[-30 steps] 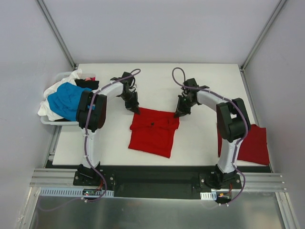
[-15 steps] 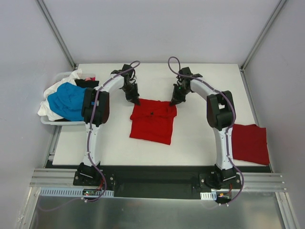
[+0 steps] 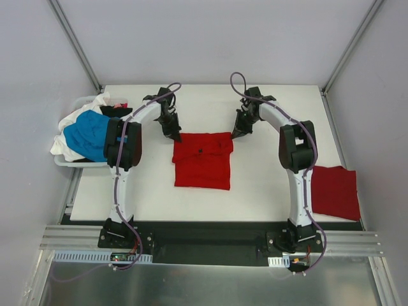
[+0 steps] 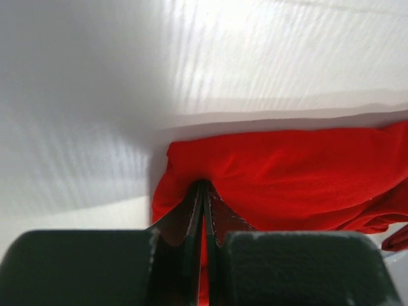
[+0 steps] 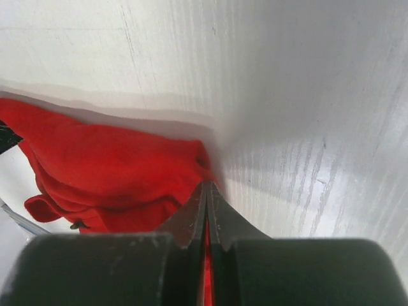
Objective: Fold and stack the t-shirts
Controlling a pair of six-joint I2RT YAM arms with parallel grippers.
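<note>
Both claws moved toward 12 o'clock since earlier frame, dragging cloth along; skewed shirt now square. Fully closed, left gripper (image 3: pixel 174 136) pinches far-left corner of red t-shirt (image 3: pixel 203 167); right gripper (image 3: pixel 235 134) same on far-right corner. Shirt body lies at 6 o'clock from both claws, far edge running 9-to-3. Next fold likely goes toward 6 o'clock.

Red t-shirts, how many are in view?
2: mid-table red t-shirt, gripped at its far corners; folded red t-shirt at far right. Left pile may hide more.
</note>
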